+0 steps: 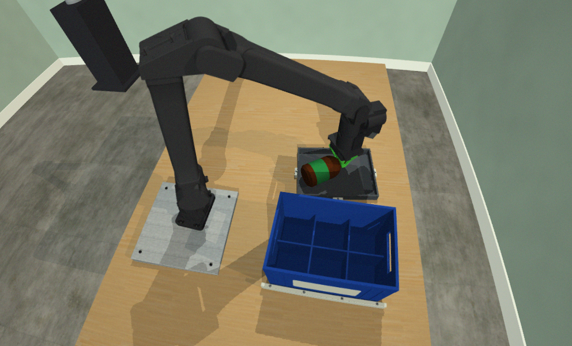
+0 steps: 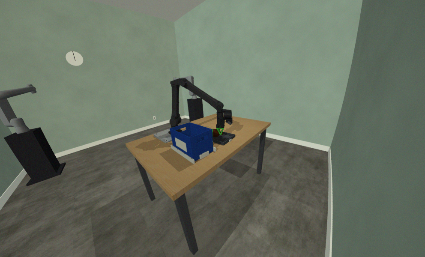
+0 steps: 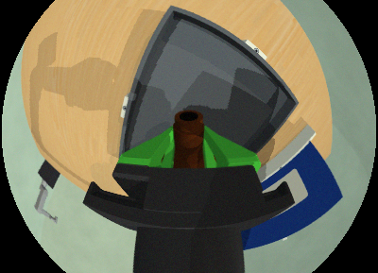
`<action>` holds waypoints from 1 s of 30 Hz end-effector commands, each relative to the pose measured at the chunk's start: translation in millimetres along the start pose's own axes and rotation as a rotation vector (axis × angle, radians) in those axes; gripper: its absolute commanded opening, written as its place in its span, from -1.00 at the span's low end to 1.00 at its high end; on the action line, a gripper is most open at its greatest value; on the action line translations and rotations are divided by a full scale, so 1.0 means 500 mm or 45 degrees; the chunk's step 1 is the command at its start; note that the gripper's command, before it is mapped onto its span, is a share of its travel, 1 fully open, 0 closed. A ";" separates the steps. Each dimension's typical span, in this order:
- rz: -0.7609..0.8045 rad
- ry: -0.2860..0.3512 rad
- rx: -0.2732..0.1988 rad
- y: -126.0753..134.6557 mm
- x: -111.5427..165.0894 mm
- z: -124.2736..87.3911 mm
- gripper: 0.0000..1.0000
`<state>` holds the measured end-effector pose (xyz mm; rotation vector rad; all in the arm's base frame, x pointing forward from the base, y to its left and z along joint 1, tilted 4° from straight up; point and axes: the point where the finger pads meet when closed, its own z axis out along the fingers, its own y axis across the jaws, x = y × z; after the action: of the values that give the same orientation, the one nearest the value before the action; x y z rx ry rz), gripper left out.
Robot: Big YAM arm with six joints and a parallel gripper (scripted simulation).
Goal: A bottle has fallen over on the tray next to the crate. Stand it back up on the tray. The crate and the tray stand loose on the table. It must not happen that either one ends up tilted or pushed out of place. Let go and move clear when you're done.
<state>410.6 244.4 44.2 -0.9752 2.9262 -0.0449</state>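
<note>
Gripping bottle (image 1: 320,170) neck in end effector (image 1: 343,160), over tray (image 1: 368,189)

Matte black boxy arm (image 1: 279,75) with green fingers (image 1: 349,161)

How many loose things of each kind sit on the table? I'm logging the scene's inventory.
Bottle: 1, brown with a green band, shut in the gripper
Tray: 1, dark grey
Crate: 1, blue with six compartments
Total: 3
</note>
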 end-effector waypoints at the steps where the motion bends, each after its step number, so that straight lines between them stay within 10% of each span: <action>1: 0.012 -0.041 0.005 -0.011 -0.013 -0.040 -1.00; 30: 0.013 -0.086 0.008 -0.006 -0.042 -0.114 -1.00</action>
<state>400.5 238.2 56.3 -0.9848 2.9524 -0.0556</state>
